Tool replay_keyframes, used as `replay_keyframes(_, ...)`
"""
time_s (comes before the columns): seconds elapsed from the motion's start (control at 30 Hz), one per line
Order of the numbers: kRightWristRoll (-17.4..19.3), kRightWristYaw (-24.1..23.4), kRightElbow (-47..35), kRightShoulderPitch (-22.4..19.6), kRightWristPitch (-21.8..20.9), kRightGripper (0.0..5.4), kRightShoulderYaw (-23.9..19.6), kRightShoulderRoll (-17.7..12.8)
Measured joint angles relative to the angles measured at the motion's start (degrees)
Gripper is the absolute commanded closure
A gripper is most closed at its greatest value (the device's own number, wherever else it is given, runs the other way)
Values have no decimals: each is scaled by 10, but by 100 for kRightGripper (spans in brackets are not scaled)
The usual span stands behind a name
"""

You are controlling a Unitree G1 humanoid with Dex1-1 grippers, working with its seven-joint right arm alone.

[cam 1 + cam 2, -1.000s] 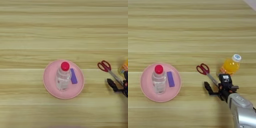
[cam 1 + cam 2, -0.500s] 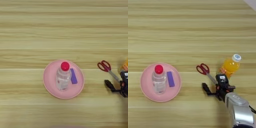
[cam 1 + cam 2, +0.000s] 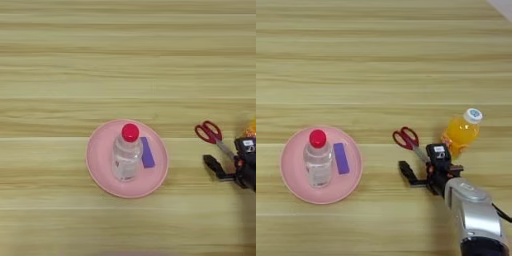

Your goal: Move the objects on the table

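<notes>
Right tool (image 3: 420, 165), fingers apart astride the scissors (image 3: 408, 140) blades on the surface (image 3: 381, 60), appears mid-approach; next move requires closing on them.

The tool (image 3: 420, 162) hides the tips of the scissors' (image 3: 406, 138) blades.

- A wide light-wood counter (image 3: 381, 60) is seen from above, its grain stripes and plank lines running left to right.
- A round pink plate (image 3: 293, 185) is set on the counter at the left.
- Red-handled scissors (image 3: 408, 141) are laid flat on the wood, well to the right of the plate, handles away from the robot.
- An orange-filled bottle (image 3: 462, 132) with a white cap is placed just right of the scissors.
</notes>
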Motion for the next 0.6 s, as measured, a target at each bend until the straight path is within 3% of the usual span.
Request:
replay_keyframes(0.27, 0, 3, -2, -6, 2, 4, 18, 1)
replay_keyframes(0.6, 1, 13, -47, 14, 21, 4, 38, 7)
